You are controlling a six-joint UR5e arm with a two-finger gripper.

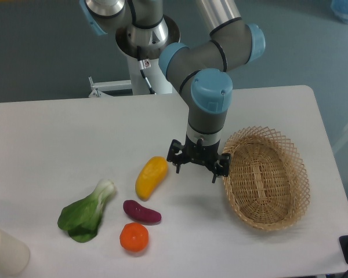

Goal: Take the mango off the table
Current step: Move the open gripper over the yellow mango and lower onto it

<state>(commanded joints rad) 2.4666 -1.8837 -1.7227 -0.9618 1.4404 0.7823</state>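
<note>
The fingers (196, 168) hang spread wide over the table (58, 145), holding nothing, one tip near the mango's upper end and the other beside the basket (265, 179). The mango (151, 176) lies flat on the table just off the nearer fingertip, apart from it, its long axis slanting away from the fingers toward the eggplant (141, 212) and the orange (134, 237) beyond. A bok choy (87, 213) lies farther out on that same side, well clear of the fingers. Judging by its look, the mango should be fairly light, firm and smooth-skinned, so it may slip or roll if pinched near either tapered end. The safer hold appears to be across the thick middle, with the fingers set either side of its short width and square to its length. The gap between the fingers seems ample for that girth. To get there the fingers would have to shift sideways over the fruit but hardly turn to match its slant before descending.
</note>
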